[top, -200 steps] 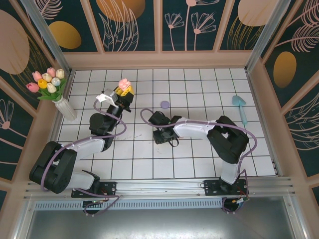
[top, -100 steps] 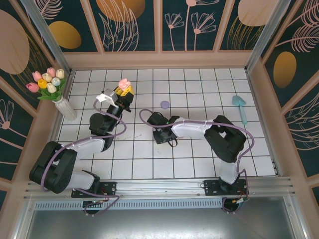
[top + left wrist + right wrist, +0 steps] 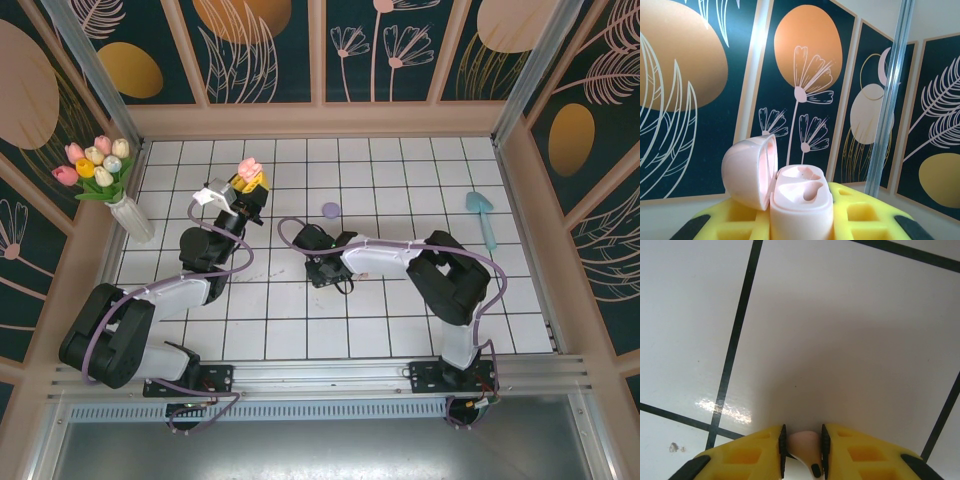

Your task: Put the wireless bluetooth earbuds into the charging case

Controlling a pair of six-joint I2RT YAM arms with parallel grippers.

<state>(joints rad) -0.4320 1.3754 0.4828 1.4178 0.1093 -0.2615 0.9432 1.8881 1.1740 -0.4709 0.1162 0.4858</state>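
Earbud: one pale pink earbud [image 3: 801, 440] is sitting pinched between the yellow pads [image 3: 782, 452] of the right gripper [image 3: 803, 454], its dark-tipped stem pointing back toward the wrist camera. It is sitting low over the white tiled table [image 3: 850, 340], and whether it is touching the tile cannot be told.
Right gripper: is clamping the bud from both sides. In the top view it is hanging near the middle of the table, arm reaching leftward.
Charging case: the pink charging case [image 3: 801, 200] is standing upright, with its lid [image 3: 747, 170] swung open to the left and two moulded sockets facing up.
Left gripper: the left gripper [image 3: 800, 227] is gripping the case by its lower body, raised over the far-left part of the table and well apart from the right gripper.
Surroundings: a purple round item [image 3: 331, 210] is lying on the tiles beyond the right gripper. A blue tool [image 3: 483, 218] is lying at the far right, and a vase of tulips [image 3: 128, 212] is standing at the left edge.
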